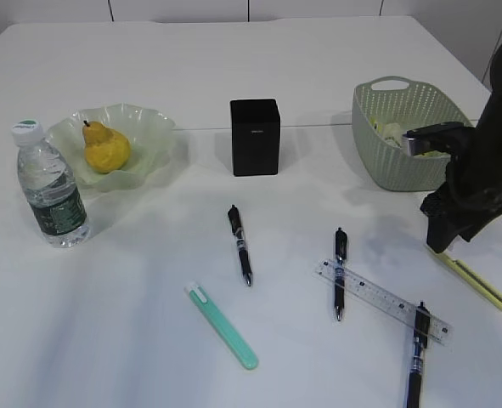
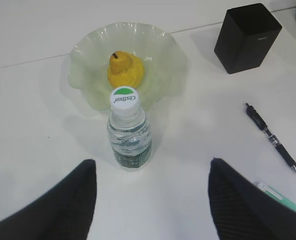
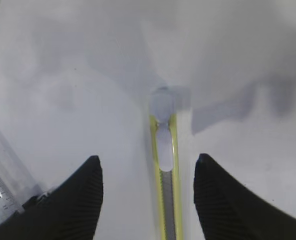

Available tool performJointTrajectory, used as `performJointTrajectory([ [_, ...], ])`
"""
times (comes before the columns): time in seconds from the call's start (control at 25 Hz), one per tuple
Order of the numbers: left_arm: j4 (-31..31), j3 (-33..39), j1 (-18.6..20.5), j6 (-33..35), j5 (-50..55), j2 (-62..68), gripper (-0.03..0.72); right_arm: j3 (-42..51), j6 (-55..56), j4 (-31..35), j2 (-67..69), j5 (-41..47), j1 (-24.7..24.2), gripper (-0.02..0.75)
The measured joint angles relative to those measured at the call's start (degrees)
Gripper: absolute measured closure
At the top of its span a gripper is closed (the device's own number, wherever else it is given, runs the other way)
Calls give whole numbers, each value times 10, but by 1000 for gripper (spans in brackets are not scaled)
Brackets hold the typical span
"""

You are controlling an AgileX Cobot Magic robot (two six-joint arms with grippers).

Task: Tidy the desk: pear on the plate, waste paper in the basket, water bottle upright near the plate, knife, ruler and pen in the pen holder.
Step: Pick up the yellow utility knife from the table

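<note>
White desk [image 1: 234, 76]; scattered pens [image 1: 240, 245], ruler [image 1: 385, 301]

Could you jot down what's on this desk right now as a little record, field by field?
pear: on the plate
water bottle: upright, beside the plate
pen holder: nothing seen sticking out
basket: pale scraps inside
pens: three dark ones lying loose on the desk
ruler: flat, between two pens
green knife: lying loose
yellow knife: flat, below the open jaws of the right gripper
left gripper: open, holding nothing
</note>
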Motion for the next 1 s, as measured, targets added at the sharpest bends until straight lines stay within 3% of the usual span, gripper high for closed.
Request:
performJointTrajectory([
  [0.52,0,0,0,0,-2,0,207,33,-9,-13,0,-60,0,279],
  [1.0,0,0,0,0,-4,0,214,34,-9,-15,14,-62,0,279],
])
